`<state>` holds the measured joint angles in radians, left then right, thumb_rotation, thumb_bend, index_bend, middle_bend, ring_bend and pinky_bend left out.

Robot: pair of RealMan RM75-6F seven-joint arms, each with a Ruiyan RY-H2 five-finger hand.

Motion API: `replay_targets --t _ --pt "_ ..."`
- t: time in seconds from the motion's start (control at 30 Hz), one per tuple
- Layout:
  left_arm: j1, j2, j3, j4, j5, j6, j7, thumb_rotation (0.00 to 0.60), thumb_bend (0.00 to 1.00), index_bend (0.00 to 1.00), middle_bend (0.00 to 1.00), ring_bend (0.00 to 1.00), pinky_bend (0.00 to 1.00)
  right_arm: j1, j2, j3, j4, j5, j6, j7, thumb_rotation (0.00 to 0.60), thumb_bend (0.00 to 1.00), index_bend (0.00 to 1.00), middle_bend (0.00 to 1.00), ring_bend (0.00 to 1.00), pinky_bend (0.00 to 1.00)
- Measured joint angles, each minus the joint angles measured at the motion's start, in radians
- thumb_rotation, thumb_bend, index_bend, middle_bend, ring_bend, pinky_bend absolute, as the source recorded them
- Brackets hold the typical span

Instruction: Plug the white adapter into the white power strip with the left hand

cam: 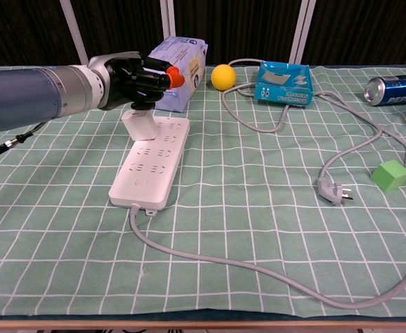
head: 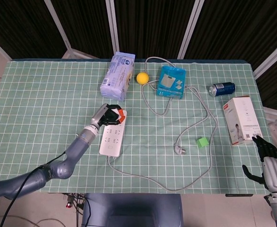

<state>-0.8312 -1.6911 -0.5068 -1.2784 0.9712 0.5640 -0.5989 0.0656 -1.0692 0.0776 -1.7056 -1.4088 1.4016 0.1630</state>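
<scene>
Left hand [cam: 144,78], fingers curled over the adapter [cam: 140,124] standing at the strip's [cam: 150,161] far end: press squarely, since a sideways push may tilt the adapter or skid the strip across the counter [cam: 258,229].

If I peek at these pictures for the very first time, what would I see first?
Probably the big grey arm ending in the left hand, with its black fingers and orange tip, hovering right over the white adapter that stands on the far end of the white power strip. Next you'd spot the long grey cord looping across the green checked cloth, and the bright yellow ball near the back.
</scene>
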Motion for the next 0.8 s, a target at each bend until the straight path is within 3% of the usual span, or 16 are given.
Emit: replay_targets --t 0.8 --pt "0.019 0.0 -0.001 0.048 0.085 -0.065 -0.178 0.6 0.56 0.83 1.0 0.86 0.96 -0.001 0.001 -0.003 -0.002 -0.001 -0.002 -0.005 0.6 0.4 0.0 0.0 0.0 0.04"
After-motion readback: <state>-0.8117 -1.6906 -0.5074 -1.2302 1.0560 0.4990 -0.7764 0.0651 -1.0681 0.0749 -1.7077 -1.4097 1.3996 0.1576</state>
